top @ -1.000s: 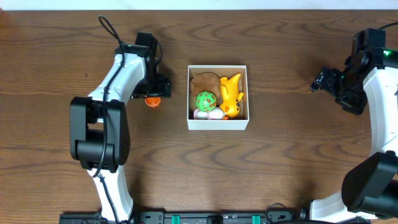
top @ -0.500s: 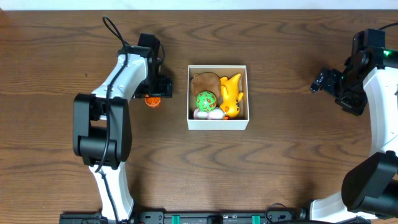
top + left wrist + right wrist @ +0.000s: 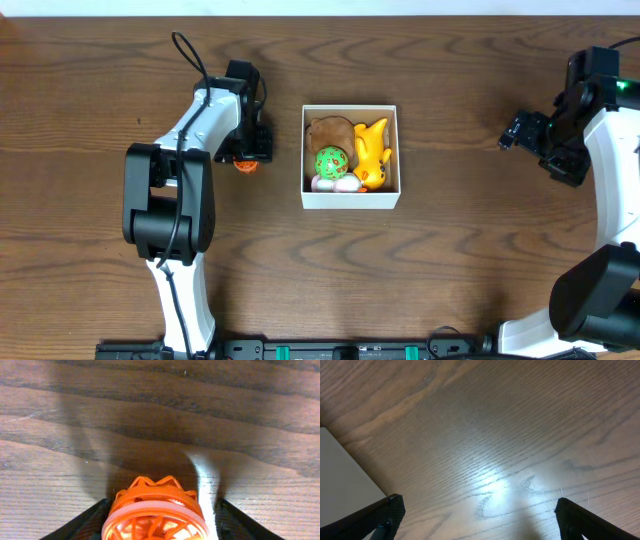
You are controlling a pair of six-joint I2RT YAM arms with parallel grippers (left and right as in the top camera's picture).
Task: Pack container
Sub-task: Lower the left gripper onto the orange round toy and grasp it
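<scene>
Left wrist view, bottom edge: the left pincer [image 3: 160, 521] is cut off by the frame, and only the dark inner edges of its fingers [image 3: 82, 522] show. They stand apart on either side of an orange lattice toy [image 3: 155, 510]. A sliver of glare separates the toy from the right-hand finger; contact on the other side cannot be confirmed. The toy's lower half is out of frame. Beyond it lies bare wooden table [image 3: 160, 405]. Right wrist view: the right pincer [image 3: 480, 515] is spread wide over the table, with only its fingertips [image 3: 390, 510] in the lower corners. A pale area [image 3: 340, 475] at the left edge is cut off and unidentifiable. Overhead view: the container [image 3: 350, 199] sits at centre frame, just right of the left pincer and well apart from the right one. It holds a green ball with orange markings, a yellow toy [image 3: 372, 150], a brown toy [image 3: 328, 131] partly covered by the others, and a white-and-pink item [image 3: 335, 184] too small to identify.
</scene>
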